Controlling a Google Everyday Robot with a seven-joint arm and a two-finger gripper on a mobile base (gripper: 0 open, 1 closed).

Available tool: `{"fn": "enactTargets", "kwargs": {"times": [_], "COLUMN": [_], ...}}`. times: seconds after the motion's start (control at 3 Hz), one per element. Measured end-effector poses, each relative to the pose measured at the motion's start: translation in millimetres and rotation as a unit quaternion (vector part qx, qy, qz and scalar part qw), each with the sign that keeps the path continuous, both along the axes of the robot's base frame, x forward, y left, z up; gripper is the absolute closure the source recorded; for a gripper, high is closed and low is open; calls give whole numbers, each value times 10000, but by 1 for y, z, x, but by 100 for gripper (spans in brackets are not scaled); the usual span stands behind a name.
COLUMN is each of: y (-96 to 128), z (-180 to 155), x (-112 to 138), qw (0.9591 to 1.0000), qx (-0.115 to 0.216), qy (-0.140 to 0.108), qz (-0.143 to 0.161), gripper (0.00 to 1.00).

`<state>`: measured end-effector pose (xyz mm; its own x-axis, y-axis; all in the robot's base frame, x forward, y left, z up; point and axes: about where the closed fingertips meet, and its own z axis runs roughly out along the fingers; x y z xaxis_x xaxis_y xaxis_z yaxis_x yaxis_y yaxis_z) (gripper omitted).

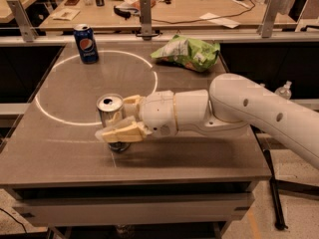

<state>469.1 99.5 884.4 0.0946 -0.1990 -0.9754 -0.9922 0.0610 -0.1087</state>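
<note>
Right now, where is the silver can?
In the camera view the silver can is left of middle on the table, between the open gripper fingers, at the white circle's near edge.

We see a dark gray table (199, 153) with a white ring (124, 52) drawn on it. A blue can (86, 44) stands far back on the left, by the ring. A green bag (187, 51) lies far back on the right. A silver can (109, 108) stands near the front. The gripper (113, 118) is low over the table there, open around the silver can.
</note>
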Motion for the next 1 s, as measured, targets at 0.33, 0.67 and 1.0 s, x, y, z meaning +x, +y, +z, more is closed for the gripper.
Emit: {"fn": "enactTargets", "kwargs": {"times": [0.33, 0.67, 1.0], "y": [-7, -23, -23], "z": [-1, 5, 5], "x": [-1, -1, -5], "qw": [9999, 9995, 9993], "qx": [-72, -66, -66], "qy": [-20, 191, 212], "qz": [104, 227, 291], "gripper": [0, 0, 0]}}
